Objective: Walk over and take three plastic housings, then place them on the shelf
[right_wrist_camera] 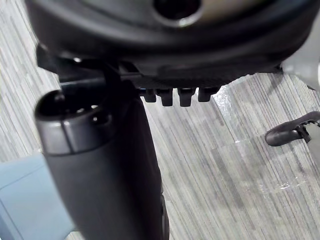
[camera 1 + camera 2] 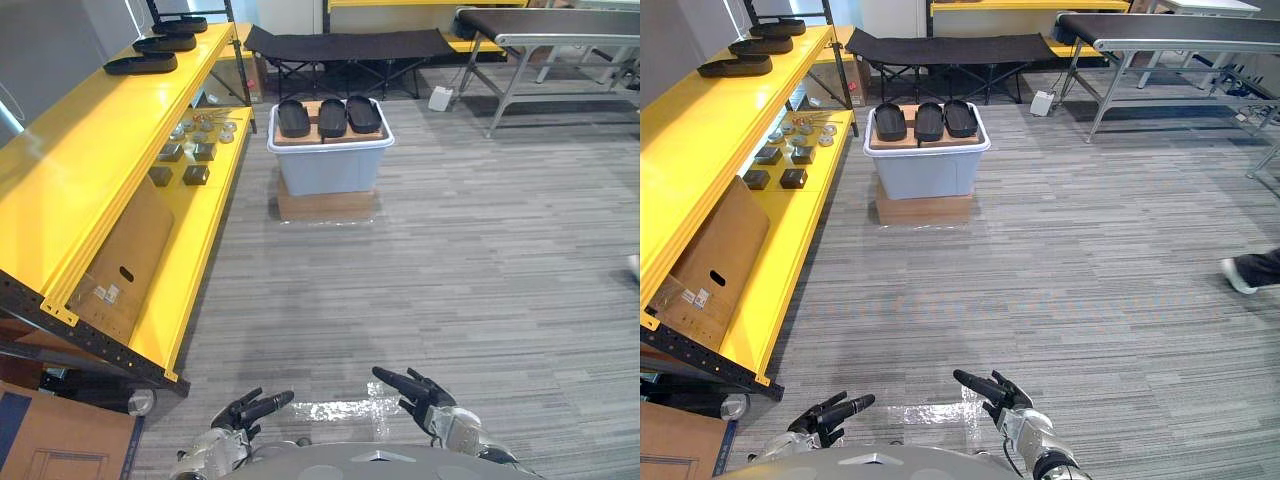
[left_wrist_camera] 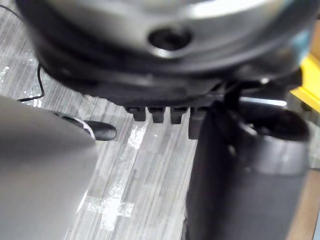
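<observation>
Black oval plastic housings (image 2: 332, 117) lay three abreast on a pale blue plastic bin (image 2: 330, 170) at upper centre. Left hand (image 2: 250, 410) and right hand (image 2: 415, 388) hung empty, fingers straight, at bottom. Walking over seemed the step in hand; next, the robot would need to reach the bin.

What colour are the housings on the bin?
Black housings; clearest in the left eye view.

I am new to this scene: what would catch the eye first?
The long yellow shelf on the left, three black housings on its top level's far end. Ahead, a pale bin carries three more housings on top. The left hand and right hand are open, empty.
</observation>
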